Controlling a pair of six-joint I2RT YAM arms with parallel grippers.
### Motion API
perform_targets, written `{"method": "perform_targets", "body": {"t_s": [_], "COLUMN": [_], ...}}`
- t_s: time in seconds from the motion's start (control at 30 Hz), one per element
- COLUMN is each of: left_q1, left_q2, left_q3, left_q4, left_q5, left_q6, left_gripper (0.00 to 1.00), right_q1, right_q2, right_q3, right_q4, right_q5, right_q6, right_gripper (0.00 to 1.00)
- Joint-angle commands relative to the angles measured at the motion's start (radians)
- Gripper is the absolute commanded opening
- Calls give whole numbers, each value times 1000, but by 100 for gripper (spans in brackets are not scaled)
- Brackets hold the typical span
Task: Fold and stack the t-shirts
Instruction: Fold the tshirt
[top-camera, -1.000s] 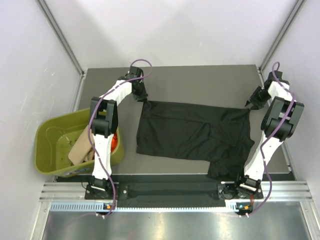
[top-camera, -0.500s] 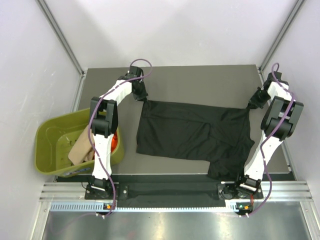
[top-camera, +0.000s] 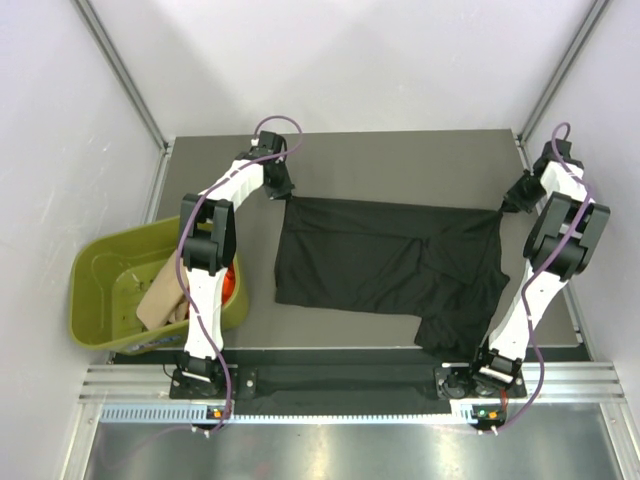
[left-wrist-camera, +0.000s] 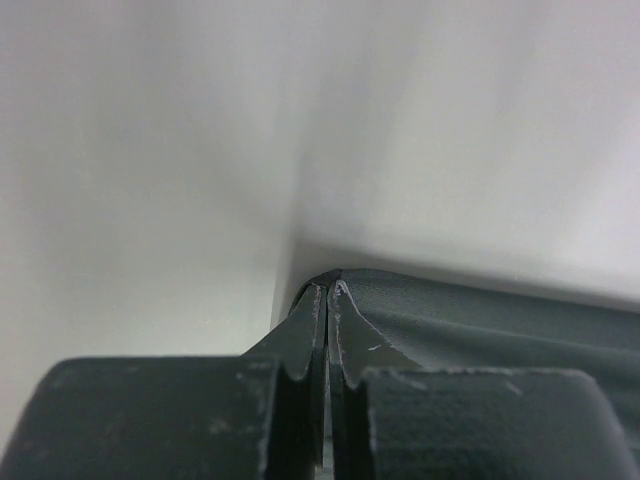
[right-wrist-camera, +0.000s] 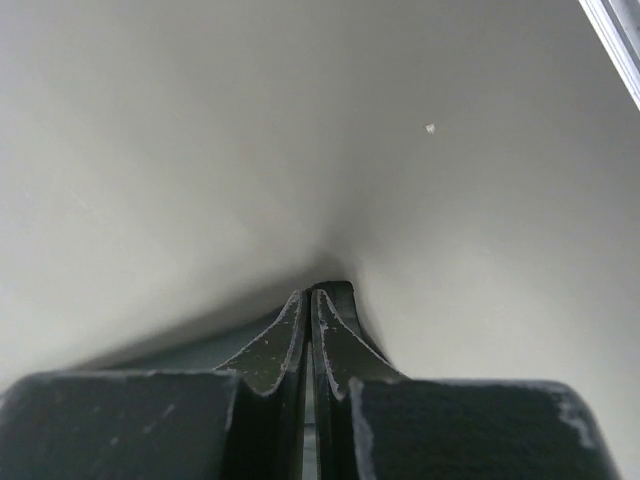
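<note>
**Three shirts: one black on the table, two in the tub**

One black t-shirt (top-camera: 380, 265) lies spread across the middle of the grey table (top-camera: 400, 160). Its far edge runs in a nearly straight, taut line between the two grippers, while its near-right part hangs down in a crumpled flap toward the table's front edge. Folds cross the middle of the cloth.

The left gripper (top-camera: 284, 193) sits at the shirt's far-left corner. In its wrist view the two fingers (left-wrist-camera: 300, 335) are pressed together, with dark cloth (left-wrist-camera: 480, 330) running off to the right from their tips, so the claw is pinched on that corner. The right gripper (top-camera: 506, 203) sits at the far-right corner. Its two fingers (right-wrist-camera: 270, 345) are likewise closed tight, with a dark sliver at the tips, pinching the cloth there.

On the table's front-left corner stands one olive-green tub (top-camera: 100, 290). It holds one beige t-shirt (top-camera: 160, 300), bunched up, and one orange-red t-shirt (top-camera: 232, 283), mostly hidden behind the left arm.
</note>
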Motion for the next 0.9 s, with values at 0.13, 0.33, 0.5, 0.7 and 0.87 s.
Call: {"method": "perform_targets", "body": {"t_s": [0.13,0.33,0.5,0.7,0.87], "left_q1": [32,38,42,59,81], "left_q2": [-6,25,46,67,113], "left_q3": [16,61,92,120,175], "left_q4": [78,87,98,144,164], "left_q5": [-85,-84,-98,-109,-104], "left_q6": [-27,-32,-35,-46,-56], "left_gripper": [0,0,0,0,0], "right_q1": [-8,15,44,82,116], "right_q2": [32,86,124,184,227], "right_q3": [72,144,228,330,411], "right_q4": [75,95,110,176,245], "right_q5": [-16,-46,-75,-120,-152], "right_q6": [17,35,57,120,173], "right_gripper": [0,0,0,0,0]}}
